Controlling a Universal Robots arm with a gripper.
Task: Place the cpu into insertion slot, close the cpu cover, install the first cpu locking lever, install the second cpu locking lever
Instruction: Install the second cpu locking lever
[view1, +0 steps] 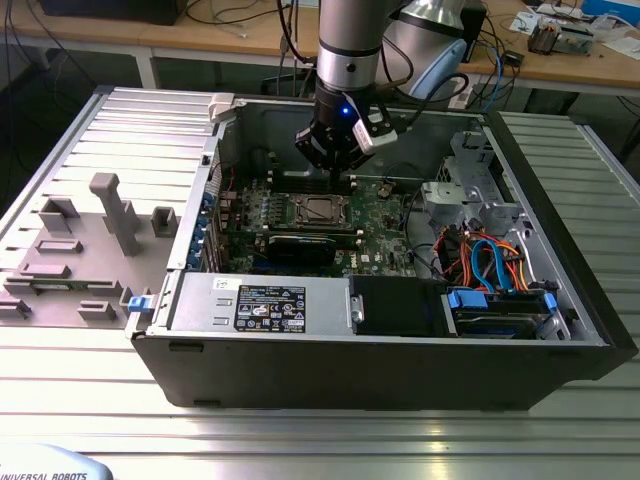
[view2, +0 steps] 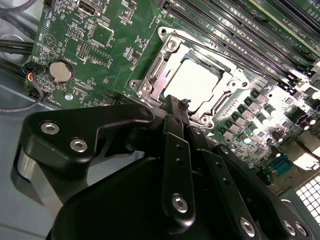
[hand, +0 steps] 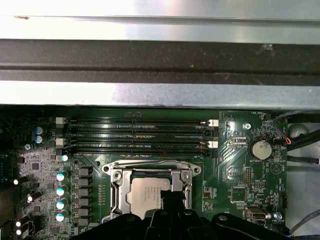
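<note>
The cpu (view2: 192, 82) lies flat in the insertion slot (view1: 318, 208) on the green board, its silver top showing in both wrist views (hand: 144, 192). The cpu cover (hand: 116, 181) lies down around it as a silver frame (view2: 150, 82). My gripper (view1: 345, 172) hangs just above the socket's edge, toward the exterior view's right of it. Its black fingertips (view2: 175, 104) are pressed together with nothing between them, and they hide one edge of the cpu (hand: 170, 197).
Long memory slots (hand: 140, 135) run beside the socket, with the case wall (hand: 160, 60) behind them. A black card (view1: 300, 248), a power supply (view1: 260, 300) and bundled cables (view1: 490, 260) fill the open case. Grey fixtures (view1: 115, 210) stand on the exterior view's left.
</note>
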